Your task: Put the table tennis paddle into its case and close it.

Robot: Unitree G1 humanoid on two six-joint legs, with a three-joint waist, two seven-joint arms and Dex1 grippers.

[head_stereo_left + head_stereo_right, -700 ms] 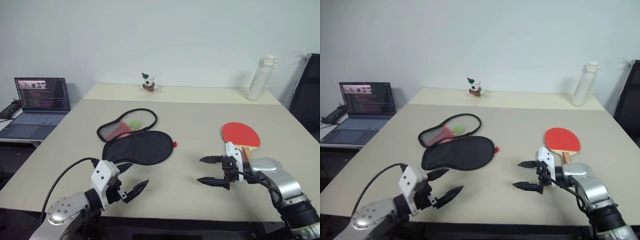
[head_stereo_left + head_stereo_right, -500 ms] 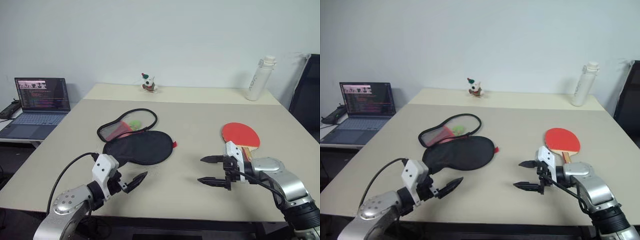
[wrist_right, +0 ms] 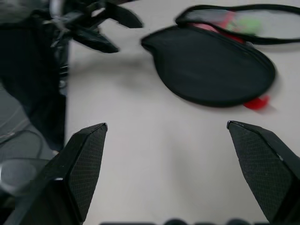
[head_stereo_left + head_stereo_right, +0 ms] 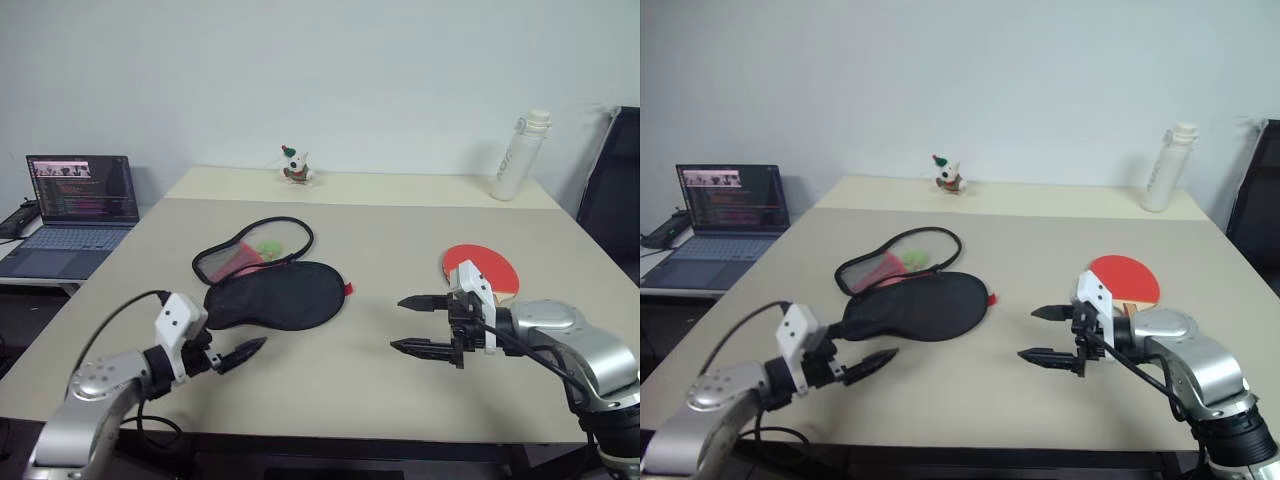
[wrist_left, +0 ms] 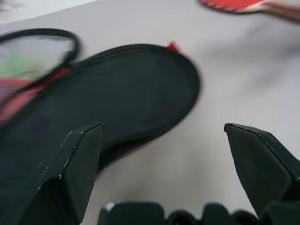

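On the beige counter (image 4: 400, 250), just ahead of the left pincer (image 4: 240, 353), lay the case (image 4: 275, 295), unzipped, its black side up and its mesh flap folded back. The table tennis paddle (image 4: 478, 267) rested red face up just behind the right pincer (image 4: 415, 325), well apart from the case. Both pincers hung released, grasping nothing, fingers spread wide.

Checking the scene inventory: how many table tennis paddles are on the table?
1: the table tennis paddle lies on the table's right side, just behind the right gripper, which partly hides it.
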